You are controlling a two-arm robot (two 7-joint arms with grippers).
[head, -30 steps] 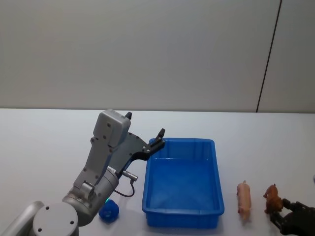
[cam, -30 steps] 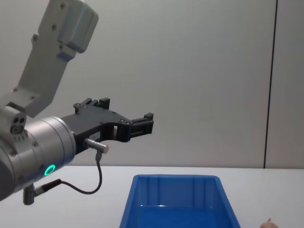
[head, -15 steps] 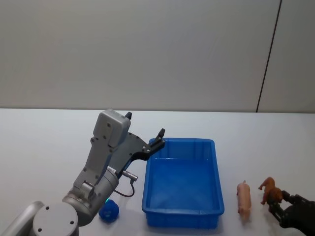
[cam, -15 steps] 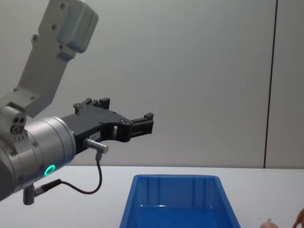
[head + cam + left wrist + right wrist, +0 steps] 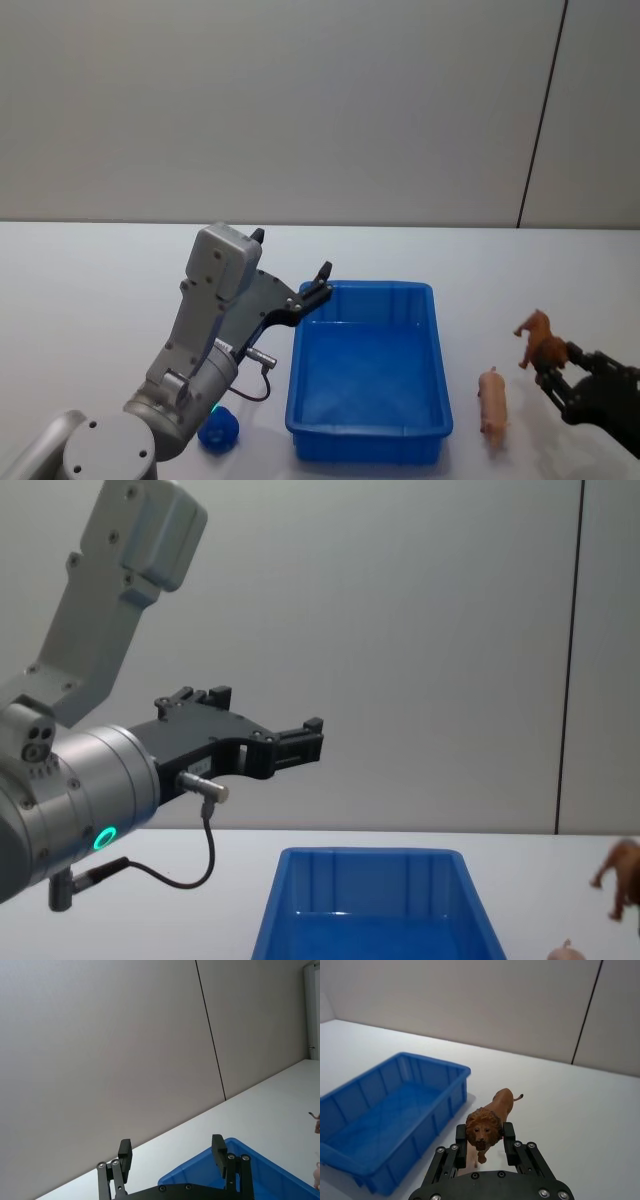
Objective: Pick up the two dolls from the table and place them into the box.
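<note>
Lifted off the table (image 5: 100, 290) since a moment ago, the lion doll (image 5: 535, 335) hangs pinched in my right gripper (image 5: 548, 372), right of the box (image 5: 365, 442). The pink doll (image 5: 492, 400) lies on the table beside the box. My left gripper (image 5: 171, 1146) hovers spread above the box's left rim.

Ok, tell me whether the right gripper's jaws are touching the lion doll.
Touching. The right wrist view shows the right gripper with its jaws pressed against both sides of the lion doll, no gap.
</note>
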